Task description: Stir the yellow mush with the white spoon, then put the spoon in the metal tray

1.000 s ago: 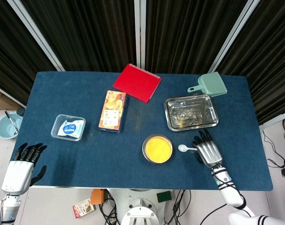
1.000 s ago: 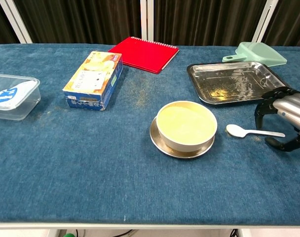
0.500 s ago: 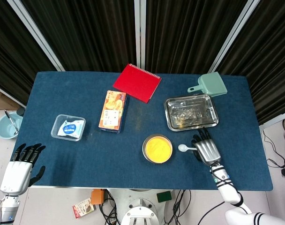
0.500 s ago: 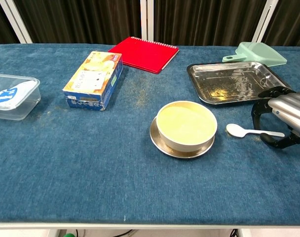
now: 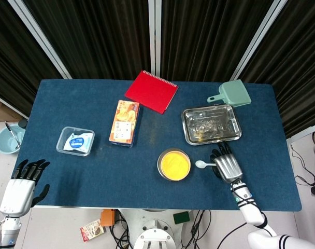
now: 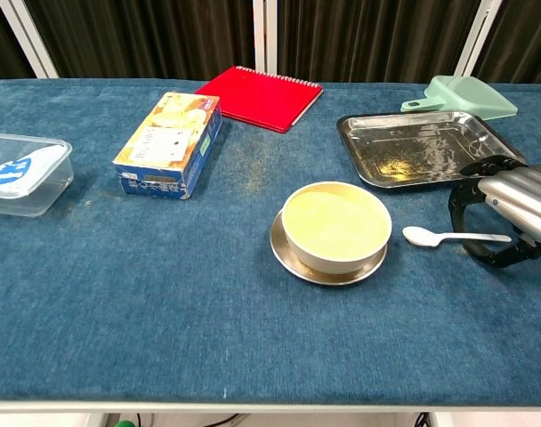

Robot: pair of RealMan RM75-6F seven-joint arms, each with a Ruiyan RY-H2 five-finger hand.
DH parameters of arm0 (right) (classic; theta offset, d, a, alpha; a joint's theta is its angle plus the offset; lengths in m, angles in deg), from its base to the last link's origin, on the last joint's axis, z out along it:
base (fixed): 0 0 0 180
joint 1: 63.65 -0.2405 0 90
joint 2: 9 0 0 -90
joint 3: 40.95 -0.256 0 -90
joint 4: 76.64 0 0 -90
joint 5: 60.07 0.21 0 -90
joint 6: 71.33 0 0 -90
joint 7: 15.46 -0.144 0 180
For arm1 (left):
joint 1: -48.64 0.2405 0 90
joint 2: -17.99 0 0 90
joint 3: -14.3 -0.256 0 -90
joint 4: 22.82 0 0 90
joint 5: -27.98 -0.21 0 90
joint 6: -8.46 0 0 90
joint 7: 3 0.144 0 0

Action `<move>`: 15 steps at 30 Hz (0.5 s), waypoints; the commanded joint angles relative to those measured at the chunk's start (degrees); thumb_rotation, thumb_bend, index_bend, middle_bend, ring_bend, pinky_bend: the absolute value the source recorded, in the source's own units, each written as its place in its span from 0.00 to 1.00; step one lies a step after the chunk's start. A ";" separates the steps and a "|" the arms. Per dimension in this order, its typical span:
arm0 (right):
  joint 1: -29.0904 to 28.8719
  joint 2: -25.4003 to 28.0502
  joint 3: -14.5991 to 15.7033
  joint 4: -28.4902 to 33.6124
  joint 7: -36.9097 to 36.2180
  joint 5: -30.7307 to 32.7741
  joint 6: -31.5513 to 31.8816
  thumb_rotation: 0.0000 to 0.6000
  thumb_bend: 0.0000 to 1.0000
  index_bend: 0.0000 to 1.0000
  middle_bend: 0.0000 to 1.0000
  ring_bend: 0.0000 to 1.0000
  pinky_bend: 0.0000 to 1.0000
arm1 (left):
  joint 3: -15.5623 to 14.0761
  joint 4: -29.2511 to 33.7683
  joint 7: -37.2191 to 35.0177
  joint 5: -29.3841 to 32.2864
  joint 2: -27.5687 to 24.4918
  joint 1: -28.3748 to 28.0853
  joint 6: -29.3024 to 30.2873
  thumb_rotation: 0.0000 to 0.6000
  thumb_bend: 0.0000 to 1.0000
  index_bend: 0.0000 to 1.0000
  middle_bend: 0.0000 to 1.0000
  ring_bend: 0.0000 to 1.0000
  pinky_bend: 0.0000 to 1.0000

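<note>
A white spoon (image 6: 440,237) lies flat on the blue cloth just right of the metal bowl of yellow mush (image 6: 335,224), its scoop pointing at the bowl. My right hand (image 6: 511,209) hovers over the spoon's handle. The fingers arch above the handle and the thumb sits below it, with a gap between them. From the head view, the right hand (image 5: 227,165) covers the handle of the spoon (image 5: 203,164) beside the bowl (image 5: 174,164). The metal tray (image 5: 211,136) sits just behind the hand. My left hand (image 5: 23,184) hangs open off the table's near left corner.
A green scoop (image 5: 231,94) lies behind the tray. A red notebook (image 5: 152,91) sits at the back middle and a snack box (image 5: 124,122) left of centre. A clear open container (image 5: 75,141) stands at the left. The table's front edge runs close behind my right wrist.
My right hand has crept left along the spoon's handle towards the bowl. The spoon has slid slightly left. The left hand has barely moved.
</note>
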State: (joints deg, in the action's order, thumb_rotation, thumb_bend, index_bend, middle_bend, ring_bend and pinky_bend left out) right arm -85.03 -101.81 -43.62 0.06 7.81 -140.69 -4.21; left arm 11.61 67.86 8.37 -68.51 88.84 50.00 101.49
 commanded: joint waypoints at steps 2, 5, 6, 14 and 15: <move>-0.01 -0.10 -0.02 -0.03 0.10 0.08 0.06 1.00 0.43 0.56 0.30 0.08 0.03 | -0.03 -0.28 -0.23 0.08 0.02 0.12 0.07 1.00 0.31 0.19 0.17 0.18 0.13; 0.09 -0.20 0.02 -0.15 -0.01 -0.12 0.49 1.00 0.43 0.59 0.31 0.07 0.03 | -0.05 -0.40 -0.26 0.11 0.03 0.12 -0.01 1.00 0.31 0.19 0.17 0.18 0.13; 0.13 -0.17 0.04 -0.18 -0.06 -0.19 0.62 1.00 0.43 0.60 0.31 0.07 0.03 | -0.04 -0.42 -0.25 0.11 0.04 0.10 -0.03 1.00 0.31 0.19 0.17 0.18 0.13; 0.31 1.78 0.22 1.09 0.18 -2.26 2.82 1.00 0.43 0.62 0.33 0.08 0.03 | -0.06 -0.08 0.11 0.08 -0.21 0.11 -0.13 1.00 0.31 0.19 0.17 0.18 0.13; 0.22 2.34 0.24 1.60 0.43 -2.60 2.97 1.00 0.43 0.62 0.33 0.08 0.03 | -0.08 0.00 0.17 0.10 -0.30 0.15 -0.11 1.00 0.31 0.19 0.17 0.18 0.13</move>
State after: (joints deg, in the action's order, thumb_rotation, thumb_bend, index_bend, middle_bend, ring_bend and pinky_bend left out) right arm -84.76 -100.00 -43.45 1.16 7.98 -142.86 -1.51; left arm 11.54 67.86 8.53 -68.42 88.55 50.14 101.38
